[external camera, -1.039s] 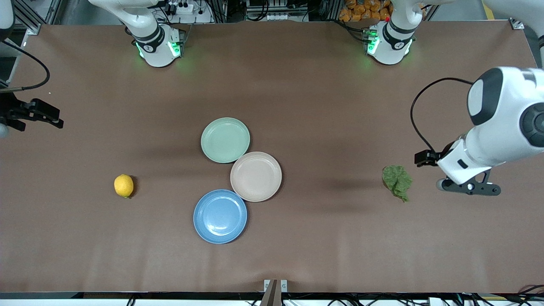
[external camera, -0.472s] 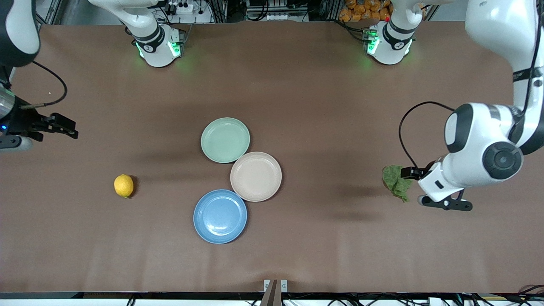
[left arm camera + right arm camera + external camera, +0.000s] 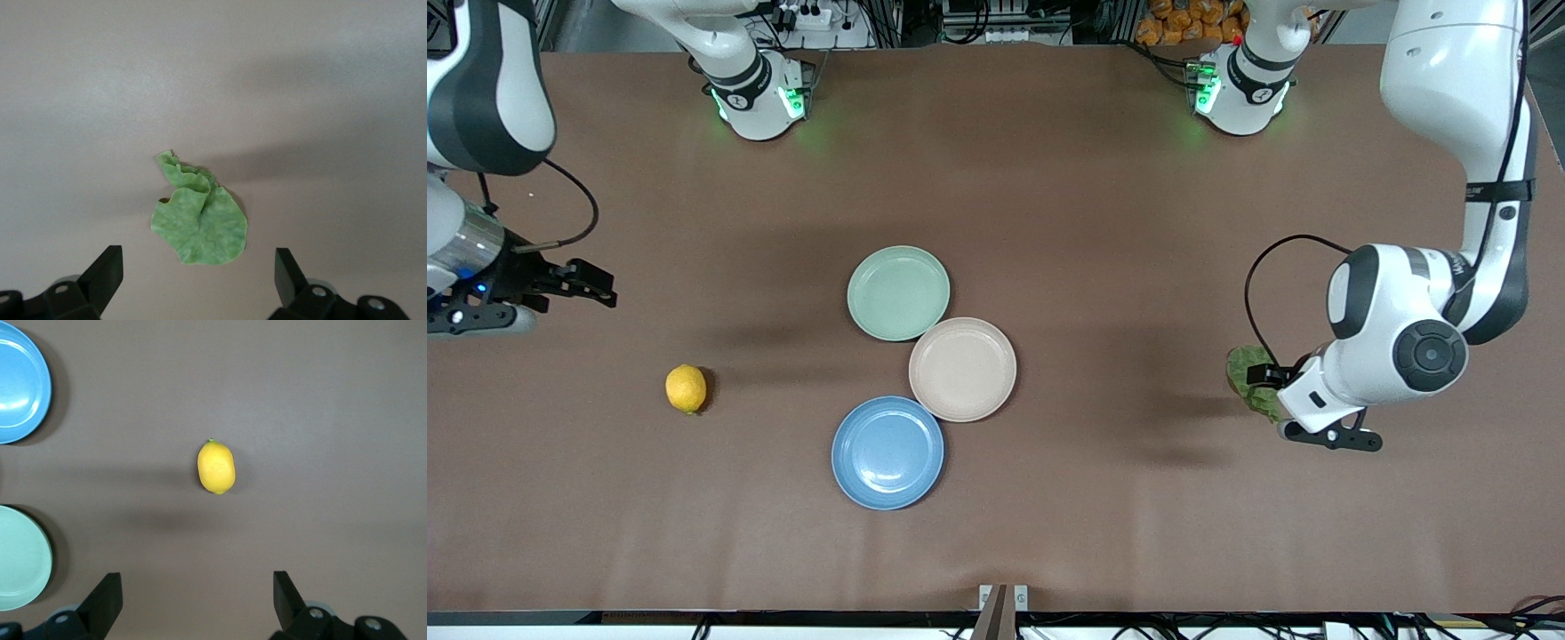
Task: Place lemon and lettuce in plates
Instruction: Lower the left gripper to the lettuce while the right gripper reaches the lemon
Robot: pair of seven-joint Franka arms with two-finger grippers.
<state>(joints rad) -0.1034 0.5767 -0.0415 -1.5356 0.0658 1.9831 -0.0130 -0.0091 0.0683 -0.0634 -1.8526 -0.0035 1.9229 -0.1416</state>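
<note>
The yellow lemon [image 3: 686,388] [image 3: 216,467] lies on the brown table toward the right arm's end. My right gripper [image 3: 197,577] hangs open over bare table, apart from the lemon, with nothing between its fingers. The green wrinkly lettuce [image 3: 1247,373] [image 3: 199,223] lies toward the left arm's end, partly covered in the front view by the left wrist. My left gripper [image 3: 198,253] is open above the leaf's edge, not touching it. The blue plate [image 3: 887,440] and the beige-pink plate [image 3: 962,369] sit mid-table, both bare.
A mint green plate [image 3: 898,293] touches the beige-pink plate on the side farther from the front camera. In the right wrist view the blue plate [image 3: 17,383] and the mint plate [image 3: 20,557] show at the edge. The robot bases [image 3: 760,93] stand along the table's back edge.
The left arm has swung in over the lettuce and now covers part of it. The right arm has come in from the table's end toward the lemon. Both grippers stayed open.
</note>
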